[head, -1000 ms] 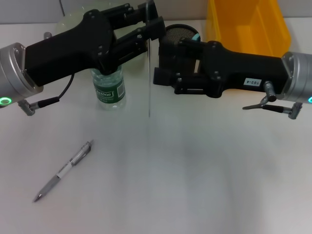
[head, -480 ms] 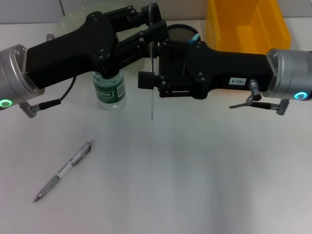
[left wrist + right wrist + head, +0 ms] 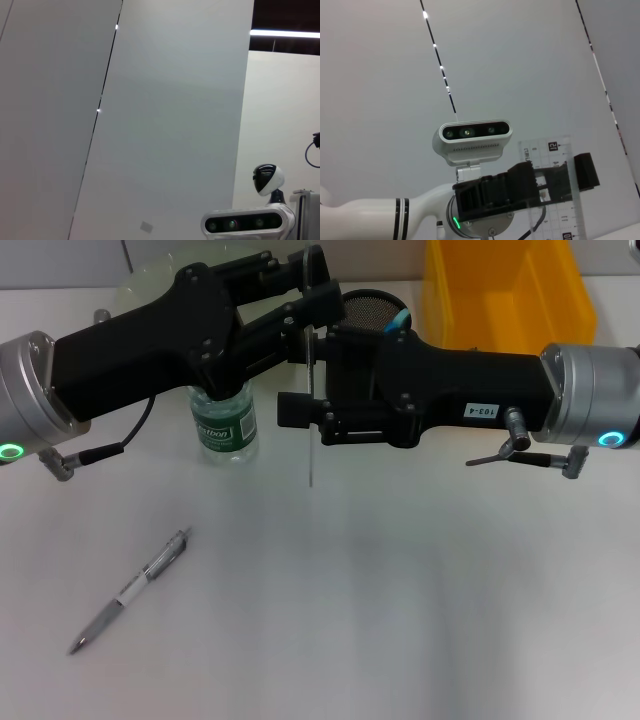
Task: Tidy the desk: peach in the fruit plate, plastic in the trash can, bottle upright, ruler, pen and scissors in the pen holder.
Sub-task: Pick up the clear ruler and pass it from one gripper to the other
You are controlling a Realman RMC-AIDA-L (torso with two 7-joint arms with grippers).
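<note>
Above the middle of the white desk (image 3: 400, 590), the transparent ruler (image 3: 311, 405) hangs edge-on and upright, seen in the head view as a thin vertical line between the two black grippers. The left gripper (image 3: 305, 285) reaches in from the left with its fingers clamped on the ruler's upper part, well clear of the desk surface. The right gripper (image 3: 300, 412) reaches in from the right at a lower level, its fingers spread on either side of the ruler's lower half without visibly closing on it. In the right wrist view the ruler (image 3: 552, 185) appears face-on with its printed scale, and the left gripper (image 3: 540, 185) is clenched across it. Behind the two grippers stands the black mesh pen holder (image 3: 372, 306), partly hidden by them. A small green-labelled bottle (image 3: 224, 425) stands upright on the desk beneath the left arm, with the pale green fruit plate (image 3: 140, 285) behind it. A pen (image 3: 130, 590) lies on the desk near the front left, well apart from everything else. A yellow bin (image 3: 505, 285) sits at the back right.
</note>
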